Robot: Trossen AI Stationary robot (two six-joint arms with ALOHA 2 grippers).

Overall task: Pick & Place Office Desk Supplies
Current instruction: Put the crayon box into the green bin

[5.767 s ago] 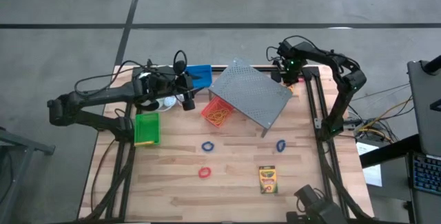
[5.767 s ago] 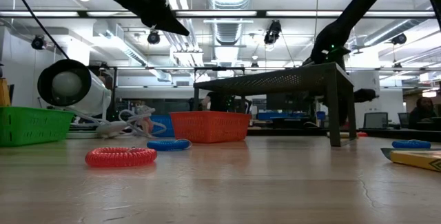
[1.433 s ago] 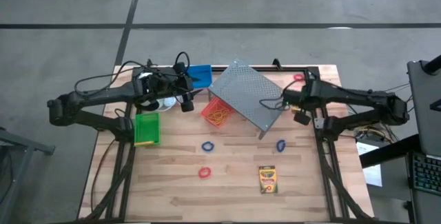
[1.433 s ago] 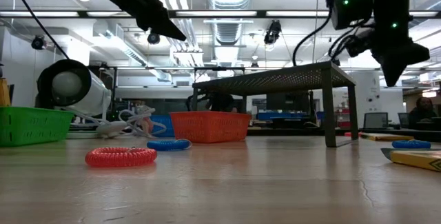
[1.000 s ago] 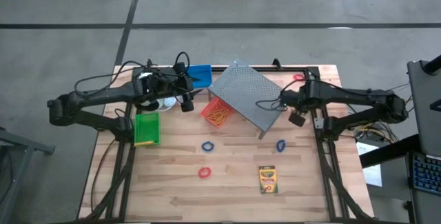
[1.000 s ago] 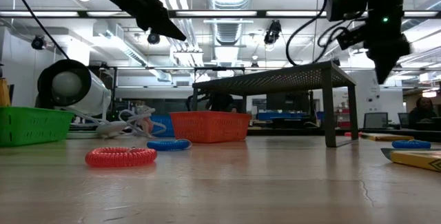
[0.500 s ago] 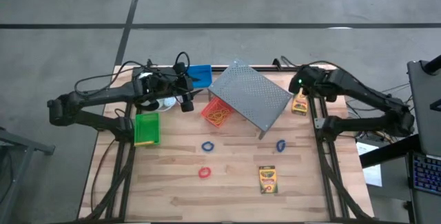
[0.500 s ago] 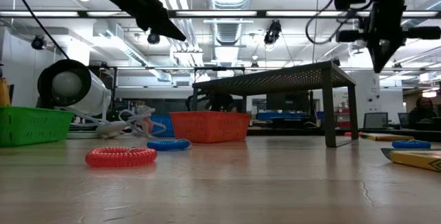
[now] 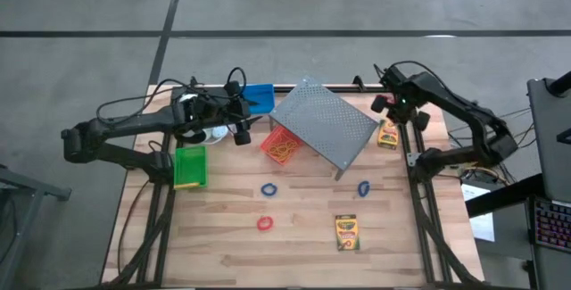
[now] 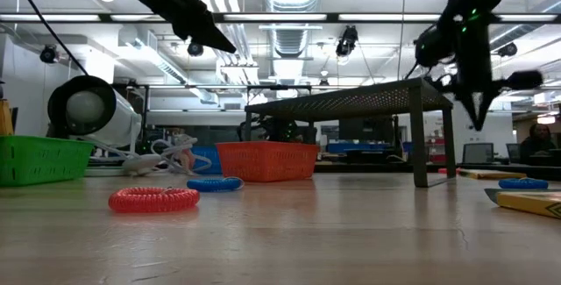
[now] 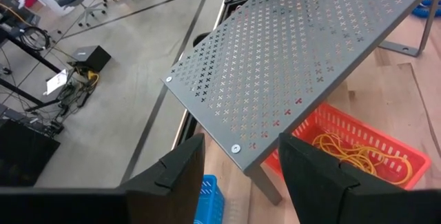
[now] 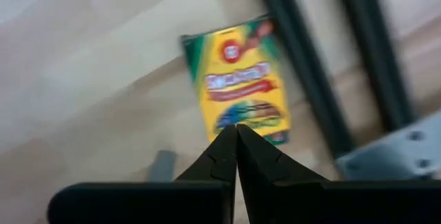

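Right gripper [image 12: 236, 133] closed, empty — above crayon box [image 12: 236, 83]

Two yellow-and-green crayon boxes lie flat — one [image 9: 387, 135] beside the rack's right end, one [image 9: 345, 233] near the front edge. Red band [image 9: 264, 224] and blue bands [image 9: 268, 189] [image 9: 364, 188] lie loose between; green bin [image 9: 189, 167], blue bin [image 9: 259, 97] and red-orange bin [image 9: 282, 145] sit upright — the last holding tangled yellow bands.

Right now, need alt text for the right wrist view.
The right tool, fingers shut to a point, hangs over a yellow-and-green crayon box lying flat on the wooden table. Dark frame bars run beside the box, and a corner of a grey metal bracket shows.
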